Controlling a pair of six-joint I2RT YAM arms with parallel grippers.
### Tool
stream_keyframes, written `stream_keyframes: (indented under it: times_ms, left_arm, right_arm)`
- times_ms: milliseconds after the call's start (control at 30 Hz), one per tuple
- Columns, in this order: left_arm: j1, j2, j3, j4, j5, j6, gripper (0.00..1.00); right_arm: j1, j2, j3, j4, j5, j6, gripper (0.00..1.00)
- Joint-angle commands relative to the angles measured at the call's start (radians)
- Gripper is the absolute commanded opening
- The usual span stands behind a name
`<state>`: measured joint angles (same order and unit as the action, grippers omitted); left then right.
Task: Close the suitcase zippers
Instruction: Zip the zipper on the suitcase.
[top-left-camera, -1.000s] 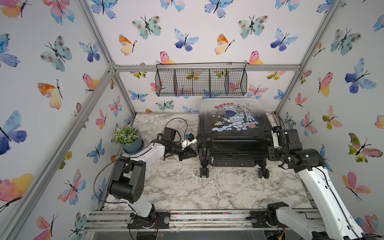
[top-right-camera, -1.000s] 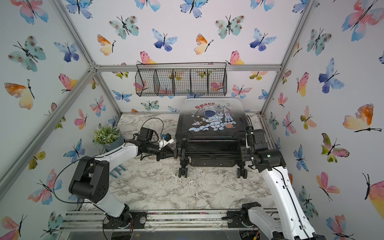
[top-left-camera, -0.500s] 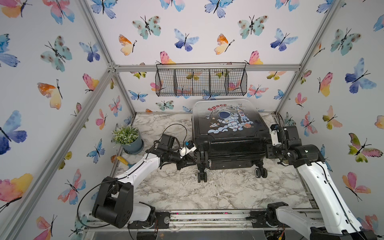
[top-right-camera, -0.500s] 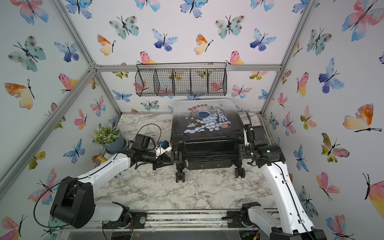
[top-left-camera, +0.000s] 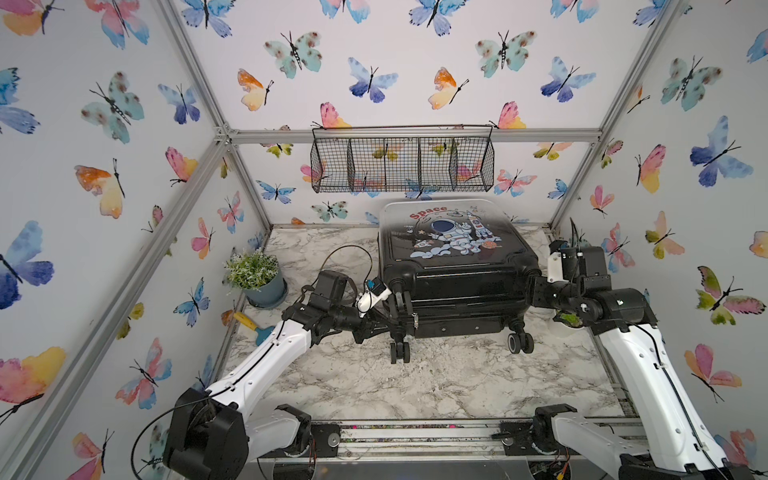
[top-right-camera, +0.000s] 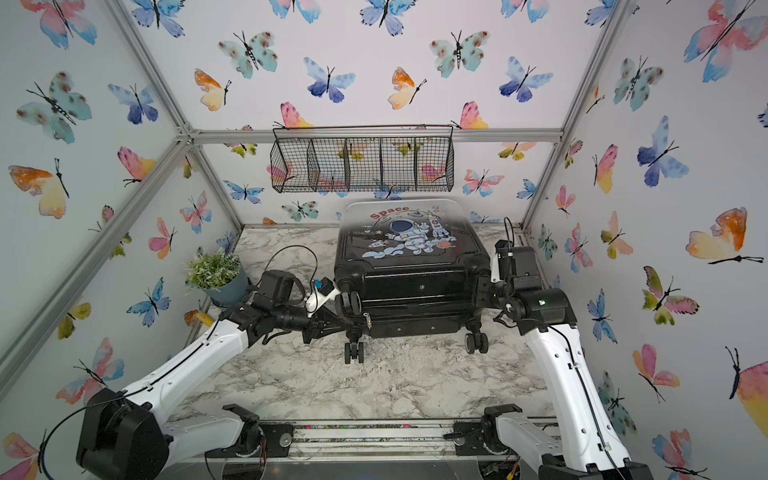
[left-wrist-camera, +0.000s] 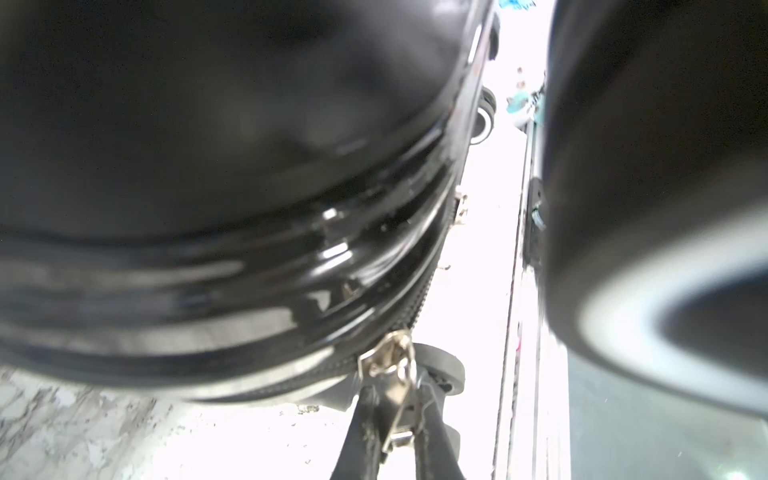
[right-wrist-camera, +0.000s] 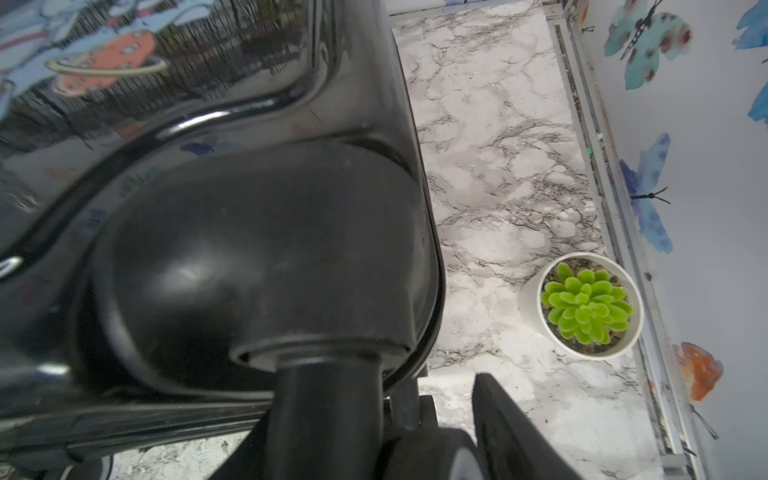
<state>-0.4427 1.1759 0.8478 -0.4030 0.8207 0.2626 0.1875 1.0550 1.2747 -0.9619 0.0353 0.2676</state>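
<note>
left gripper (left-wrist-camera: 400, 409): fingers clamped on zipper pull (left-wrist-camera: 388, 353) (silver tab) | right gripper (top-left-camera: 535, 291): at suitcase (right-wrist-camera: 166, 124) caster (right-wrist-camera: 328, 407), grip impossible to tell

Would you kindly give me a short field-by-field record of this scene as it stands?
suitcase: astronaut side up, near end lifted off the marble table
left gripper: shut on a zipper pull at the suitcase's near corner
right gripper: at a caster housing on the opposite near corner; grip unclear
nearby: potted plant, succulent, wire basket
</note>
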Motion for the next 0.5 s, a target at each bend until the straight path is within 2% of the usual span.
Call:
stream_keyframes:
  times_ms: [0,167,267,367,467]
  left_arm:
    - [-0.061,-0.097,0.109,0.156,0.119,-0.092,0.0]
    - [-0.067,-0.148,0.172,0.133,0.002,-0.16,0.0]
    - [-0.091,-0.176,0.185,0.12,-0.08,-0.159,0.0]
    - [-0.13,-0.18,0.206,0.08,-0.147,-0.157,0.0]
    - [-0.208,-0.167,0.224,0.058,-0.218,-0.131,0.0]
  right_arm:
    - [0.023,-0.013,0.055,0.117,-0.165,0.094,0.04]
    - [0.023,0.003,0.102,0.115,-0.194,0.153,0.04]
    - [0.023,0.027,0.148,0.115,-0.208,0.171,0.04]
    - [0.023,0.039,0.173,0.113,-0.229,0.181,0.04]
    - [0.023,0.043,0.169,0.127,-0.258,0.208,0.04]
